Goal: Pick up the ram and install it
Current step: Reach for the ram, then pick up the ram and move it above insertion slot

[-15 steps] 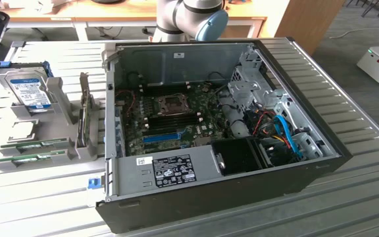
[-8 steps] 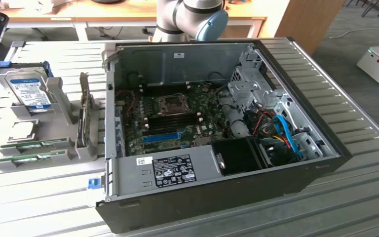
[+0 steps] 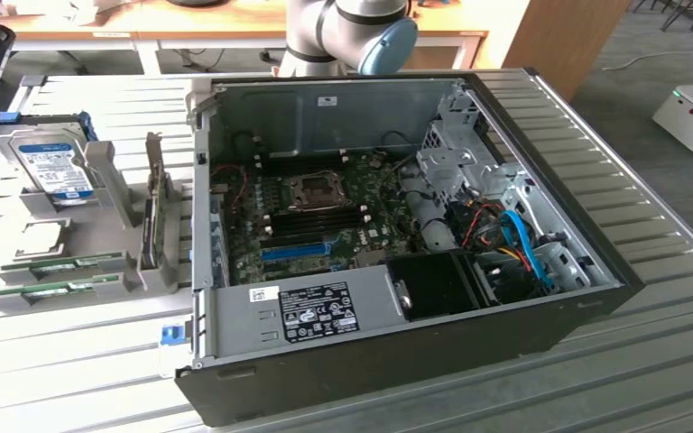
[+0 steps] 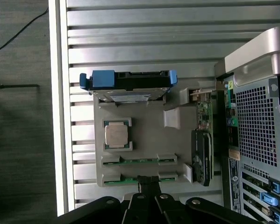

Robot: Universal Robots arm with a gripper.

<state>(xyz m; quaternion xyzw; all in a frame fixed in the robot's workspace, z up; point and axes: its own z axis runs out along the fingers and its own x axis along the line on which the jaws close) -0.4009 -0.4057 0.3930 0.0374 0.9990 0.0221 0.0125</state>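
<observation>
Counted: two long green circuit-board ram sticks (image 3: pixel 64 264); one silver hard drive, blue label (image 3: pixel 55 167); one square silver processor chip (image 4: pixel 117 135); one open black computer case (image 3: pixel 383 365).

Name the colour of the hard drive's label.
Blue and white; the label shows best in the exterior view.

pretty bright even light, bench (image 3: pixel 46 379) blown out white near one corner, case (image 3: pixel 383 361) insides kinda shadowy, floor (image 4: pixel 18 140) dim

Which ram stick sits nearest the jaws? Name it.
The ram stick along the outer edge of the tray; the other stick lies one slot inward, beside the processor.
</observation>
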